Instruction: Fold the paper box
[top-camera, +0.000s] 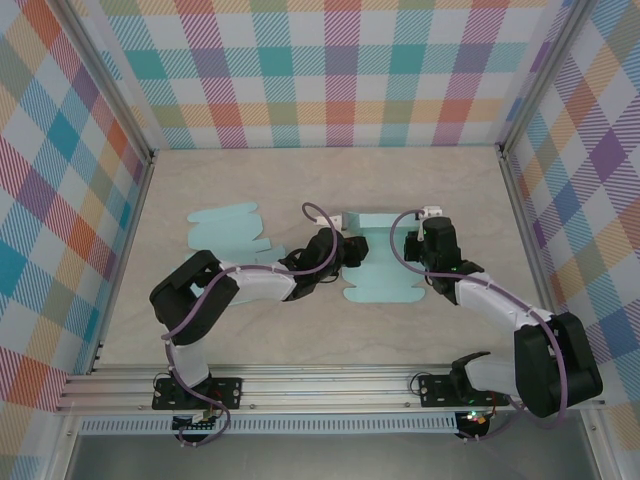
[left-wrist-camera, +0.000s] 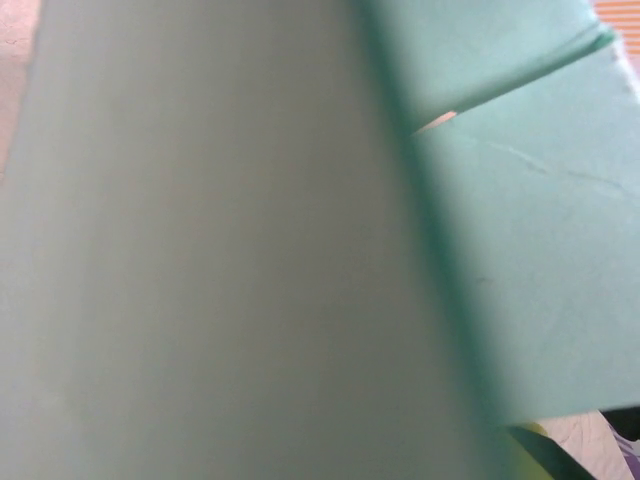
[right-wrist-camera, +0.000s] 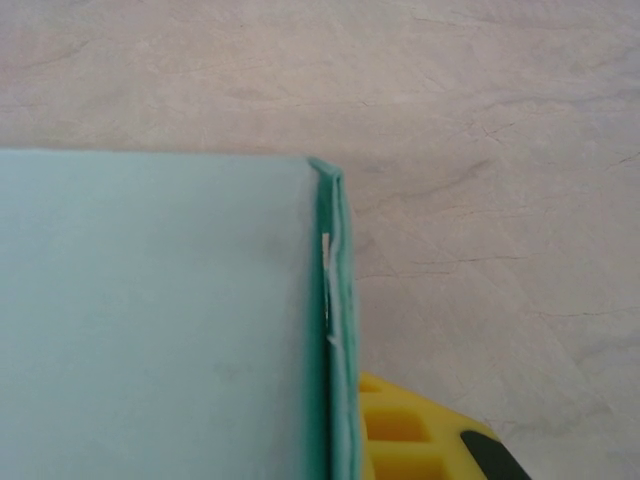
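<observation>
The teal paper box (top-camera: 385, 278) lies partly folded at the middle of the table. Its back and side walls stand up and a flat scalloped flap points toward me. My left gripper (top-camera: 347, 252) is at the box's left wall. In the left wrist view blurred teal paper (left-wrist-camera: 220, 260) hangs right before the lens and hides the fingers. My right gripper (top-camera: 426, 243) is at the right wall. In the right wrist view the doubled wall edge (right-wrist-camera: 338, 300) runs down between the jaws, and the yellow finger (right-wrist-camera: 400, 430) presses against its outer side.
A second flat teal paper sheet (top-camera: 228, 228) lies on the table to the left of the box. Checked walls enclose the table (top-camera: 300, 330) on three sides. Both arms reach in from the near edge.
</observation>
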